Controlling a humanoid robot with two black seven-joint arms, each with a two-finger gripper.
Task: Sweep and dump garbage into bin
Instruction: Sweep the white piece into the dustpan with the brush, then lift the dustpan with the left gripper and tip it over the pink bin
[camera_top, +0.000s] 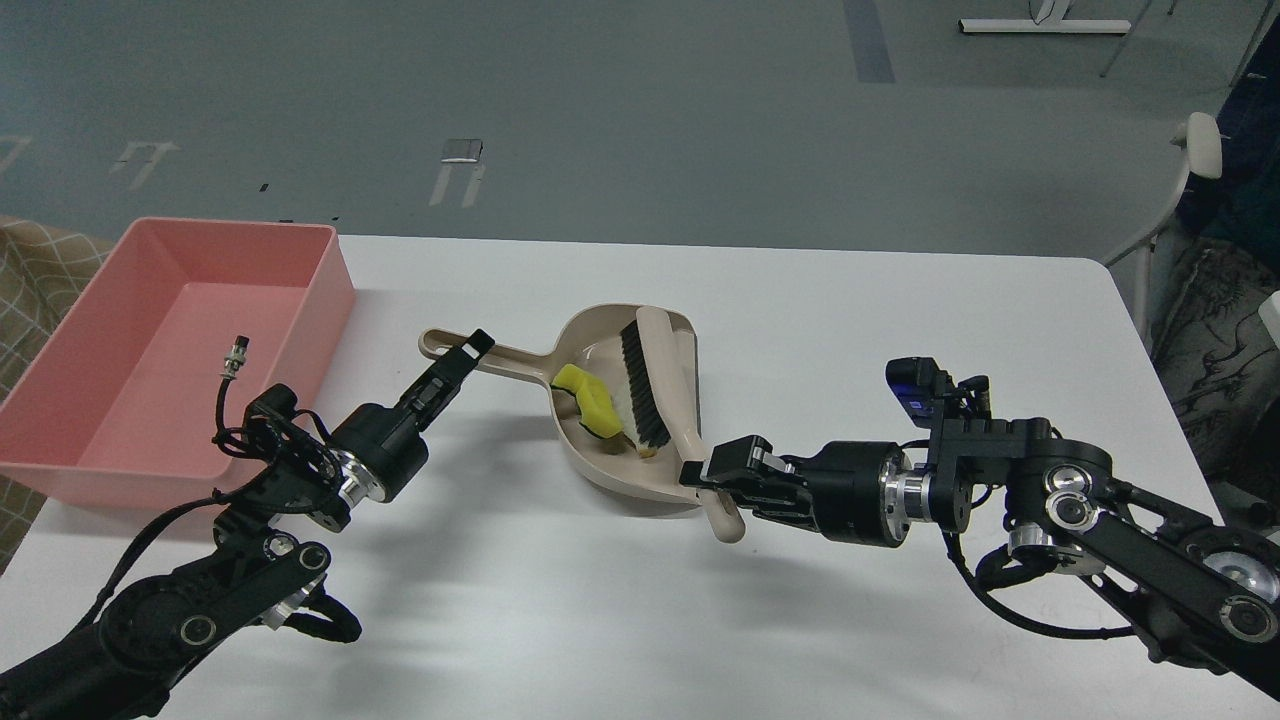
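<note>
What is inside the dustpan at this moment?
The dustpan holds the yellow chunk and the brush head. A small brown bit peeks out by the bristles; anything under the brush is hidden.

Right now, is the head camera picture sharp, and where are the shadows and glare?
Head view: sharp overall; soft grey shadows on the white table lie under both arms and beside the dustpan; mild sheen on the floor beyond; the black left end effector is dark, its fingers hard to separate; no motion blur.
</note>
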